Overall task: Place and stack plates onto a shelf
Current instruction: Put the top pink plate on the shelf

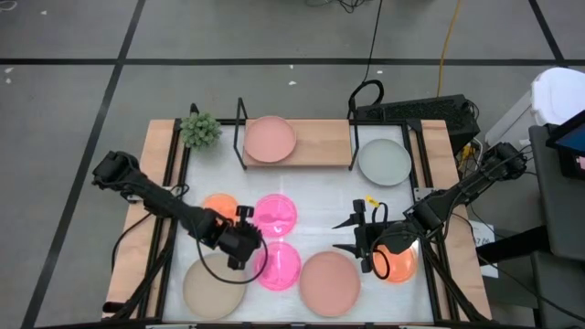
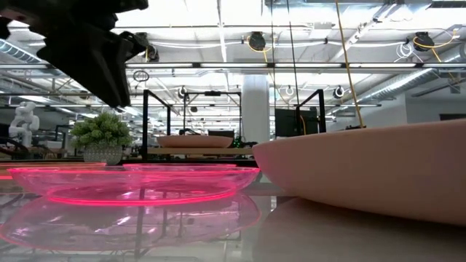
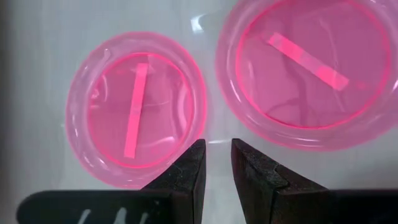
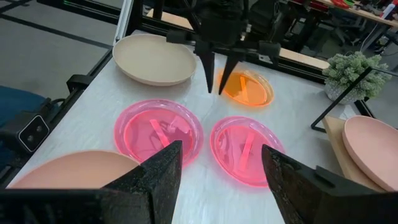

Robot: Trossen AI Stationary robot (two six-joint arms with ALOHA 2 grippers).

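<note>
Hot pink plates point(image 1: 275, 213) sit side by side well in front of the shelf point(image 1: 315, 139); left gripper point(image 1: 245, 243) hangs over them, fingers nearly closed and empty, right gripper point(image 1: 363, 236) open nearby. Next up: spread fingers, drop onto a rim

From overhead you are looking straight down on the whole table point(image 1: 302, 206). The low camera is sitting at tabletop height, facing level toward the shelf point(image 2: 200, 151), close to a hot pink plate point(image 2: 131, 183). Both wrist cameras are looking down at the two hot pink plates point(image 3: 137, 115) point(image 4: 158, 132), which all views are sharing.
</note>
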